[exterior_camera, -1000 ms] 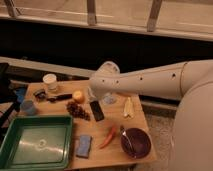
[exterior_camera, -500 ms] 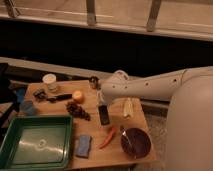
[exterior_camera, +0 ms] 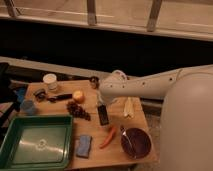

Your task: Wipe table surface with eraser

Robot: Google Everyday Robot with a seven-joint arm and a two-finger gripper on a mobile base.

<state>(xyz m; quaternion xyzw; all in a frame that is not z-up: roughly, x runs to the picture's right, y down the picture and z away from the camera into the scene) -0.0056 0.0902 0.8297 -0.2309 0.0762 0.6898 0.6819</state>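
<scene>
The eraser is a small dark block held above the light wooden table surface, near its middle. My gripper reaches down from the white arm that comes in from the right. It sits at the eraser's far end and appears shut on the eraser, holding it above the tabletop. The fingers themselves are mostly hidden under the wrist.
A green tray fills the front left. A blue-grey sponge, a red pepper and a dark red bowl lie in front. Grapes, an orange, a white cup and a pale banana surround the eraser.
Over the last second the arm and the eraser moved together a little to the right and toward the front edge. Since half a second ago they have hardly moved.
</scene>
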